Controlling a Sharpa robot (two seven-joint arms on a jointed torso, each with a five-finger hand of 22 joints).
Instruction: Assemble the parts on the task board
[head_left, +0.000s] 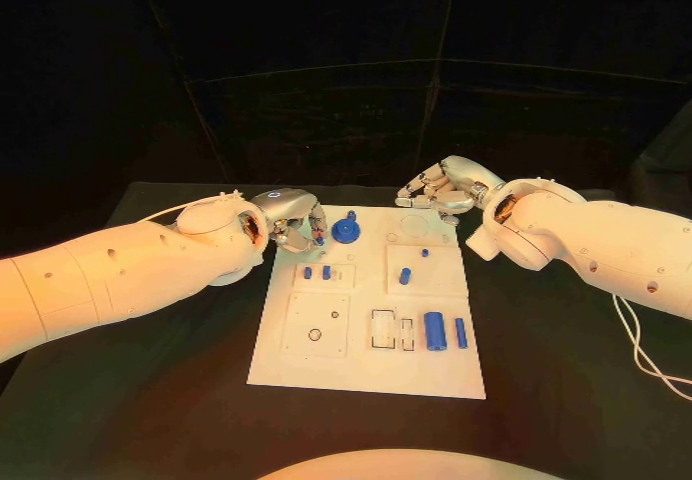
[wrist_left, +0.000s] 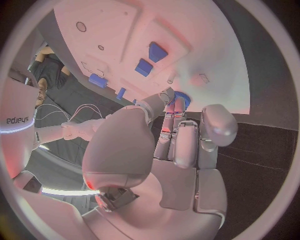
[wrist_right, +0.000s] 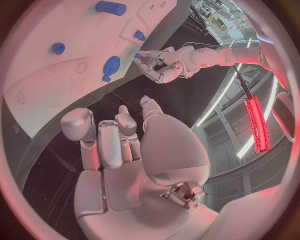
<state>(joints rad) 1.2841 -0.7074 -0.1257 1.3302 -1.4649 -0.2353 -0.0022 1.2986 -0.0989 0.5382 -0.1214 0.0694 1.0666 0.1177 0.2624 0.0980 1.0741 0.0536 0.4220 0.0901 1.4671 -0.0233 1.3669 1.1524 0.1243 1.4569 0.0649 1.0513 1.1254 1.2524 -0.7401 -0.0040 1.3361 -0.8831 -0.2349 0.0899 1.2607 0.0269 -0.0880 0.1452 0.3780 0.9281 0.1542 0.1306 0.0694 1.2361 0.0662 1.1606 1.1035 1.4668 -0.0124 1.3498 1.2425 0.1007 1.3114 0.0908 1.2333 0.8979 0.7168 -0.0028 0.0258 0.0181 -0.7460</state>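
So the left hand (head_left: 293, 225) was parked at the board's (head_left: 361, 375) far left corner, fingers curled in close to the round blue knob (head_left: 345, 231). From the left wrist view the fingertips (wrist_left: 177, 102) sat right at the knob's edge, but I couldn't tell if it actually had a grip or was just touching. The right hand (head_left: 444, 192) was off the far right corner with fingers loosely curled and nothing in them.

The rest of the parts were spread over the board: two small pegs (head_left: 316, 271) in the left pocket, a small peg (head_left: 405, 276) and a bigger one in the middle-right pocket, and a fat cylinder (head_left: 434, 325) with a thin rod (head_left: 462, 333) beside it nearer the robot.

What I'd worry about: the knob looked small against those fingers, so a sloppy pinch could tip it or skate it across the board. The pegs sat just beside the left hand too, so a sweep toward the robot could knock them out. And the board didn't look fixed down, so a sideways push might shove the whole thing.
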